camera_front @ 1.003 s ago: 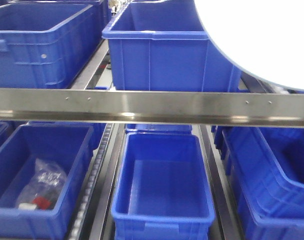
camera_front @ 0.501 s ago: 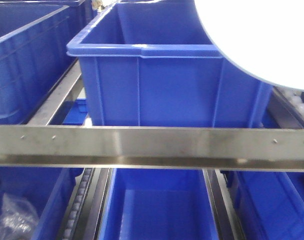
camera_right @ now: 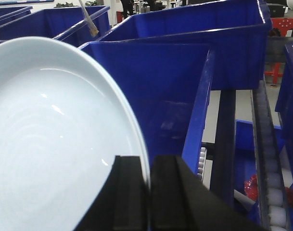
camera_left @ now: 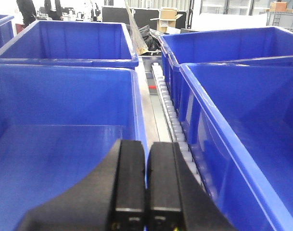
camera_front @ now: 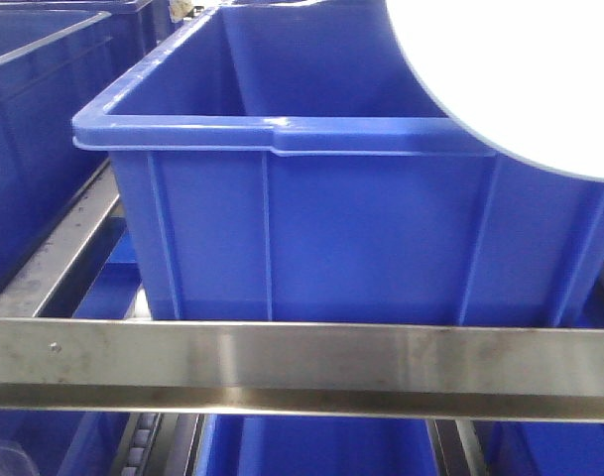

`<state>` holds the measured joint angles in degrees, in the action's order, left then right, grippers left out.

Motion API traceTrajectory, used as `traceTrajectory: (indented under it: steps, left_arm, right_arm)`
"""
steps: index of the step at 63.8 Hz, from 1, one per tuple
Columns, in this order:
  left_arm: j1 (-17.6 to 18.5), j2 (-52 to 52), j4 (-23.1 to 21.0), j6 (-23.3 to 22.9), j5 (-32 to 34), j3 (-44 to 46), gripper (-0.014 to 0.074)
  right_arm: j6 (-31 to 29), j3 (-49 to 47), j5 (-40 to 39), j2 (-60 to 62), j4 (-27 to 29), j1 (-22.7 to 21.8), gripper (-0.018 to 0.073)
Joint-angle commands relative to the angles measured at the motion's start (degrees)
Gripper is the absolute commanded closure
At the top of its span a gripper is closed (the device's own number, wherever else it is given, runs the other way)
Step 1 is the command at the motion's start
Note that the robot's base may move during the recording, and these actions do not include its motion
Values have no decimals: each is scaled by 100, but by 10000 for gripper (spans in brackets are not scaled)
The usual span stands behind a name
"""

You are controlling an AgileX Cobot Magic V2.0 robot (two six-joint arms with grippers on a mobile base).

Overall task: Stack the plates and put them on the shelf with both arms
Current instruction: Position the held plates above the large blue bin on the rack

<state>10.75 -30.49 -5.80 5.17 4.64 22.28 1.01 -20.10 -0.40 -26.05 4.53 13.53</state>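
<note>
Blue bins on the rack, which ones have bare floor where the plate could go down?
The big bin under the plate shows bare floor, and so does the bin ahead of the left gripper. The roller track between bins is too narrow. The right gripper pinches the plate's rim.

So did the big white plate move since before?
Not relative to the robot. The plate stays top right, but the steel rail dropped and the blue bin grew, so the camera moved.
</note>
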Motion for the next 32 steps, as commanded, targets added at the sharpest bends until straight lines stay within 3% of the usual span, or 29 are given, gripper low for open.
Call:
traceTrajectory:
  steps: [1, 32]
  left_arm:
    - [-2, -24, -19, -49, 500, 172, 516]
    - [-2, -24, -19, -49, 500, 172, 516]
  right_arm:
    - [2, -185, -583, 1, 30, -30, 511]
    - [2, -185, -583, 1, 30, -30, 511]
